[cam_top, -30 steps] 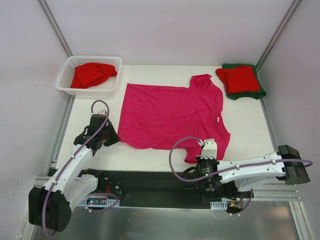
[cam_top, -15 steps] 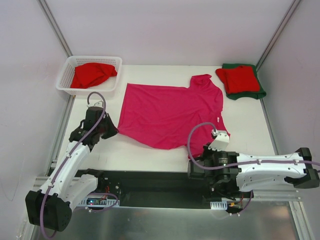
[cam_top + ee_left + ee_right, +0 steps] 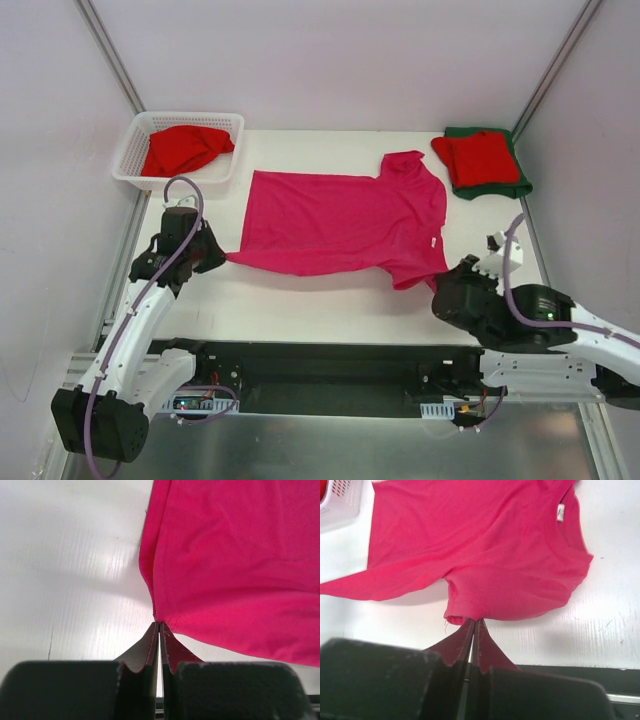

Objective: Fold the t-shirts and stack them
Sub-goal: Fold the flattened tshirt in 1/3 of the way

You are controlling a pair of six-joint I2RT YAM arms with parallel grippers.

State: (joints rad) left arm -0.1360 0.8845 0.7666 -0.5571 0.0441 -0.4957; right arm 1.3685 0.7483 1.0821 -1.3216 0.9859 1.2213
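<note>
The magenta-pink t-shirt (image 3: 340,225) lies stretched across the middle of the white table, collar to the right. My left gripper (image 3: 221,258) is shut on its left hem corner (image 3: 159,617), with the cloth (image 3: 235,565) fanning out from the tips (image 3: 159,625). My right gripper (image 3: 442,284) is shut on the shirt's near sleeve hem (image 3: 465,614), and the shirt (image 3: 480,550) spreads away beyond its tips (image 3: 474,622). A folded red t-shirt (image 3: 476,155) rests on a folded dark green t-shirt (image 3: 520,186) at the back right. Another red t-shirt (image 3: 185,148) lies crumpled in the basket.
A white lattice basket (image 3: 133,150) stands at the back left corner, and its corner shows in the right wrist view (image 3: 342,507). Grey walls enclose the table on three sides. A black rail (image 3: 320,365) runs along the near edge between the arm bases.
My right gripper has lifted well up with the sleeve and my left gripper has lifted less, so the shirt's near edge has pulled out straight between them.
</note>
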